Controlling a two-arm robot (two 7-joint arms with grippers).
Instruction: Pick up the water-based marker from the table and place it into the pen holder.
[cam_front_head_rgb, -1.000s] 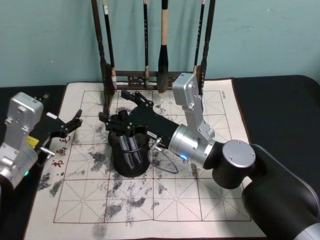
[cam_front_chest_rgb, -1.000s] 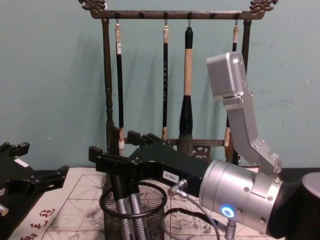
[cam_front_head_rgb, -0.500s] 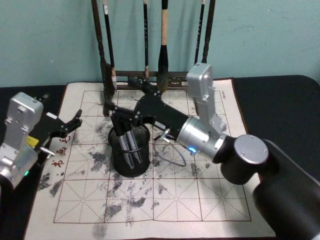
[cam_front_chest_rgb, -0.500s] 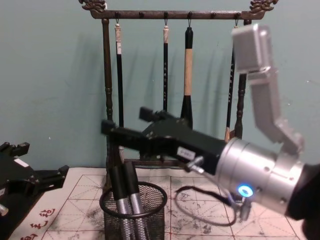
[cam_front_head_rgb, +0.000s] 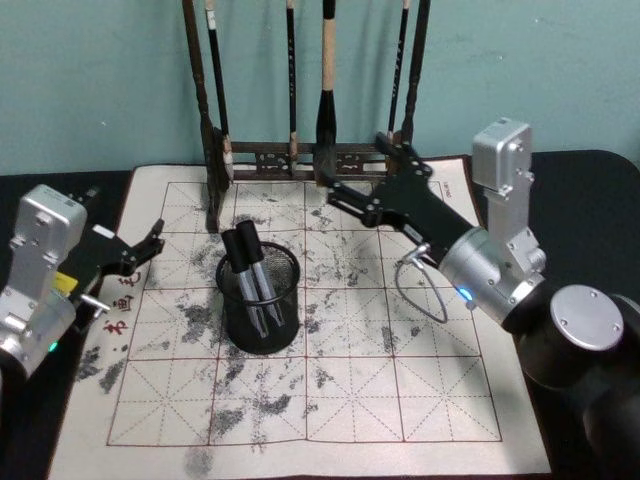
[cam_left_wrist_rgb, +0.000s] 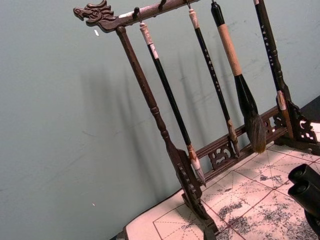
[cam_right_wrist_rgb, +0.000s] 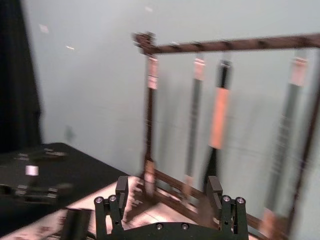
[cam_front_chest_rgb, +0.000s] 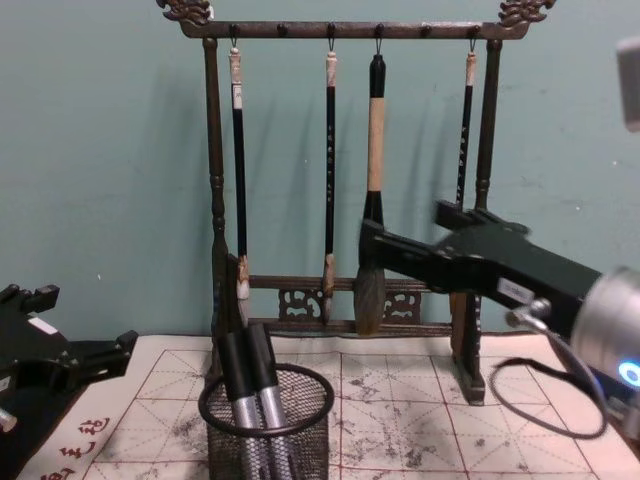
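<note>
Risk: right gripper (cam_front_head_rgb: 352, 196) hangs close to brush rack (cam_front_head_rgb: 300, 160); careless swing could knock hanging brushes; markers (cam_front_head_rgb: 250, 270) lean tall in pen holder (cam_front_head_rgb: 260, 325) on table (cam_front_head_rgb: 400, 400), nudge could tip cup; right jaws wide, empty; left gripper (cam_front_head_rgb: 150, 240) parked at cloth's edge, jaws open, empty.

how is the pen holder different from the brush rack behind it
The pen holder is a short black wire-mesh cup; the brush rack is a tall dark carved wooden frame. The pen holder has two markers standing inside it, leaning; the brush rack has four brushes hanging from hooks. Both stand on the table.
</note>
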